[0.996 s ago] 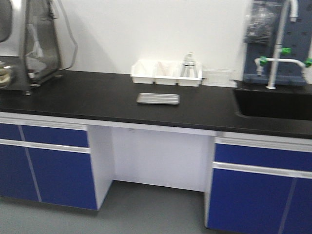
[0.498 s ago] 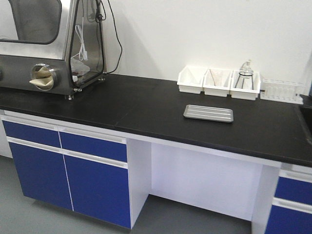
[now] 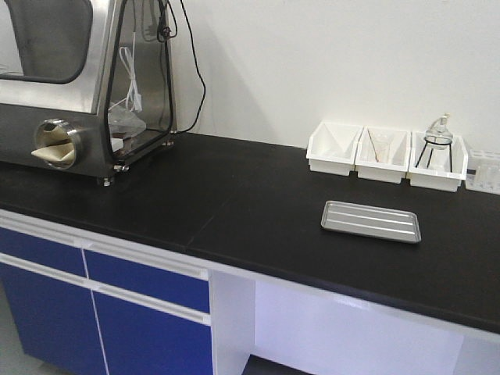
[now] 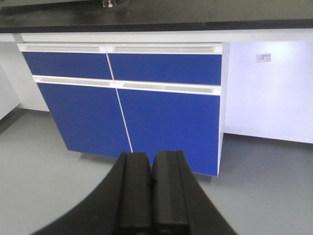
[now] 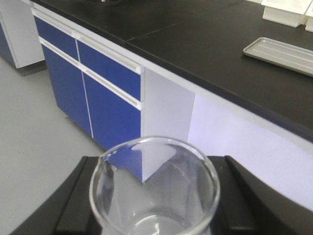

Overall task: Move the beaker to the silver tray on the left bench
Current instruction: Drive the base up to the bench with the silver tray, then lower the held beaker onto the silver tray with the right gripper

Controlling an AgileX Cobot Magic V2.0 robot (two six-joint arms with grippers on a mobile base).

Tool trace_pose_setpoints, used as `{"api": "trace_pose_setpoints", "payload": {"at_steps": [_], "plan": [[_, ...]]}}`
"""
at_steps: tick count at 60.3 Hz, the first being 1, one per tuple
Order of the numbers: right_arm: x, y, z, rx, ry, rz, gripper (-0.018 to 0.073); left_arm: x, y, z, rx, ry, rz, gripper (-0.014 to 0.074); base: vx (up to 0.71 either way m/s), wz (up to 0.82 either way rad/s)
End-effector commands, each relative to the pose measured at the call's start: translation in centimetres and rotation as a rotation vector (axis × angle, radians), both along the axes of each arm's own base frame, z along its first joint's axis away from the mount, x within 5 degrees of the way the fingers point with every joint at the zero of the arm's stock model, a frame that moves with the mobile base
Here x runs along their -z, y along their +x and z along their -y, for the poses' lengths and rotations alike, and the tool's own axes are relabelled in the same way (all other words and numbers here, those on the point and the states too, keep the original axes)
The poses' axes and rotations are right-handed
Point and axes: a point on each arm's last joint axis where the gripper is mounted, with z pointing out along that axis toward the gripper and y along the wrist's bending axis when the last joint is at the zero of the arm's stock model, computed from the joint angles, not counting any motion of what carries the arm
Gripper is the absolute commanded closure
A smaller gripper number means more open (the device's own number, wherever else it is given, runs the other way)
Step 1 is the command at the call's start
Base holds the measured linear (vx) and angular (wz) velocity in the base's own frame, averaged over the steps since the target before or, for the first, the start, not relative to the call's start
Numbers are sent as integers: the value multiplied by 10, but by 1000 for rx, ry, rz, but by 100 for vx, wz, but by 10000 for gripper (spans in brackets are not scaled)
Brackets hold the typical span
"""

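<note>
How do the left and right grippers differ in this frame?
The left gripper is shut with nothing between its fingers; the right gripper is closed around the beaker. The left gripper faces blue cabinet fronts, while the right gripper faces the left bench with the silver tray on it. Both have black fingers.

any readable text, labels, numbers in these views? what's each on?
No text is readable in any view.
Small sticker on the white panel, left wrist view: print too small to read.
Silver tray, beaker and white bins: no markings visible.
</note>
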Motion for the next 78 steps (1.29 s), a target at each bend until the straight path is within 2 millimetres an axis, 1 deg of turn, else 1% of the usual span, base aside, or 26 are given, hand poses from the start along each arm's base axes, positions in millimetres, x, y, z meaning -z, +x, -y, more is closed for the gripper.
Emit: {"api": "trace_pose_setpoints", "payload": {"at_steps": [1, 27, 56, 78], "plan": [[-14, 2, -4, -37, 30, 61, 570, 0, 2, 1, 11, -7, 62, 595, 43, -3], [-14, 2, -4, -37, 30, 61, 570, 0, 2, 1, 11, -7, 62, 595, 43, -16], [-14, 2, -4, -36, 30, 61, 570, 0, 2, 1, 11, -7, 62, 595, 39, -38], [-14, 2, -4, -36, 30, 61, 570, 0, 2, 1, 11, -7, 62, 595, 28, -28]]}}
